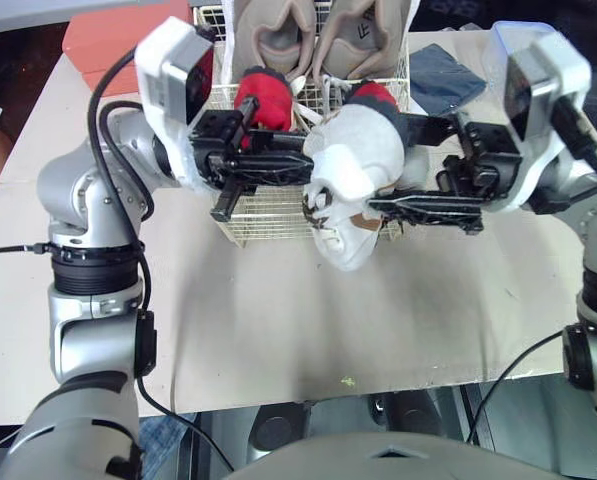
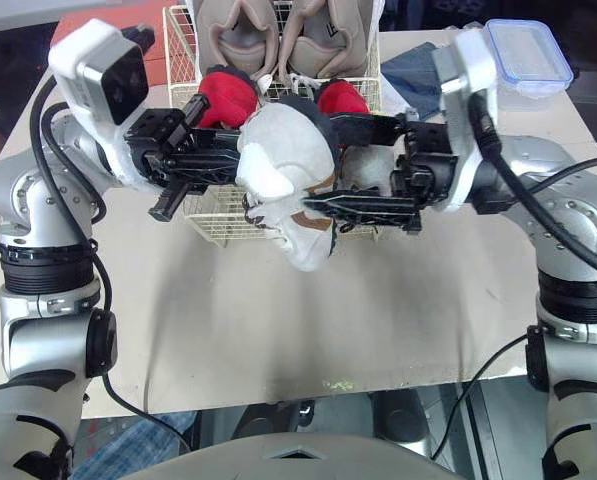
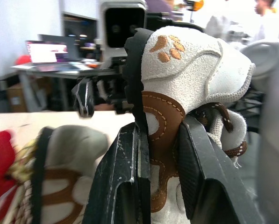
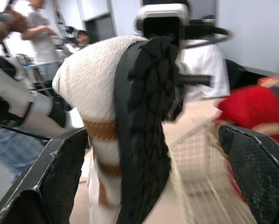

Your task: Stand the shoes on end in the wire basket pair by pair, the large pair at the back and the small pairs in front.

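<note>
Your left hand [image 3: 160, 140] is closed tight on the brown-trimmed middle of the white shoe [image 1: 353, 170], one finger on the sole side and the other on the lace side. Your right hand [image 4: 151, 135] is spread wide and straddles the same shoe, its black sole between the fingers; one finger lies against the shoe's side and the other stands well clear. The shoe hangs in the air across the front rim of the wire basket [image 1: 263, 228], one end drooping past that rim towards the desk [image 1: 278, 330]. The large tan pair [image 1: 288, 40] stands on end at the back of the basket, and the red shoes [image 1: 263, 95] stand just in front of it. Bare desk runs from the basket's front rim to the near edge. A blue cloth [image 1: 440, 78] lies beside the basket's right wall.
</note>
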Robot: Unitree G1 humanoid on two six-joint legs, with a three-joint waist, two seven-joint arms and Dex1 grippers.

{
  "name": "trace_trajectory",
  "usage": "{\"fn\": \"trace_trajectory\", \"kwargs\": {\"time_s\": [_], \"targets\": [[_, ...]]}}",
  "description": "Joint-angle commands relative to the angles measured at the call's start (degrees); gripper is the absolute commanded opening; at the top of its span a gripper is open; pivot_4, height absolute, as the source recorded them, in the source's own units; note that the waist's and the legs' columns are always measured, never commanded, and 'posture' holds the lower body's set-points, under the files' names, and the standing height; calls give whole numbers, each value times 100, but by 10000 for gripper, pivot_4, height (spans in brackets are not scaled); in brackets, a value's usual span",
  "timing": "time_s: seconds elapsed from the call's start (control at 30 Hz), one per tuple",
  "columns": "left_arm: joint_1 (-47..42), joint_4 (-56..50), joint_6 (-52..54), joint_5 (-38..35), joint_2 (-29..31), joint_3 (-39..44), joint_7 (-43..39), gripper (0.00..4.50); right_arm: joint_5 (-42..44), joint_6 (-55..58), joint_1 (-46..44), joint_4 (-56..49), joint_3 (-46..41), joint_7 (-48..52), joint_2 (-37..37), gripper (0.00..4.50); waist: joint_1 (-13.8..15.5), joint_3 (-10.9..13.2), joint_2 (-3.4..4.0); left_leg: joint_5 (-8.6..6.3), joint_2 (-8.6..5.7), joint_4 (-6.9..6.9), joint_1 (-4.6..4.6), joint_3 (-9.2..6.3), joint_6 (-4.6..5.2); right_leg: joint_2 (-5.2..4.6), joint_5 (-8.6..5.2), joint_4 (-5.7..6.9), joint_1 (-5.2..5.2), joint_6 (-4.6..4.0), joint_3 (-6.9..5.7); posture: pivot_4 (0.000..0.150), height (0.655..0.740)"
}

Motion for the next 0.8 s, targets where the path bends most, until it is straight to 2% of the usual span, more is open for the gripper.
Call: {"fn": "trace_trajectory", "kwargs": {"time_s": [0.03, 0.23, 0.37, 0.57, 0.8], "targets": [[272, -703, -90, -293, 127, 677, 617, 4813, -41, -204, 112, -86, -503, -3, -249, 45000, -12, 0, 0, 0, 0, -1, 0, 1, 0, 0, 0, 0, 0, 0, 2, 1500, 7400], [940, -1581, -170, -555, 147, 1590, 1970, 4813, -125, -388, 537, -94, -945, 65, -538, 45000, 21, 0, -1, 0, 0, 1, 2, 1, 0, 0, 0, 2, 1, 0, 7, 1500, 7400], [1608, -1931, -425, -320, 135, 1856, 2432, 4813, -88, -408, 652, -131, -1013, 147, -667, 45000, 14, 0, 0, 0, 0, 0, 6, 5, 0, 0, 0, 3, 2, 0, 12, 1500, 7400], [2303, -1678, -1260, 476, 158, 1609, 2284, 4813, -22, -422, 507, -77, -1022, 217, -728, 45000, 51, 0, 0, 0, 0, -1, 7, 6, 0, 0, 0, 3, 4, 0, 10, 1500, 7400], [1975, -792, -2022, 874, -23, 1339, 2092, 4813, -222, -580, 490, -83, -1035, 252, -800, 45000, 84, 0, 0, -1, -1, 0, 6, 5, 1, 1, 0, 1, 6, 0, 7, 1500, 7400]]}}
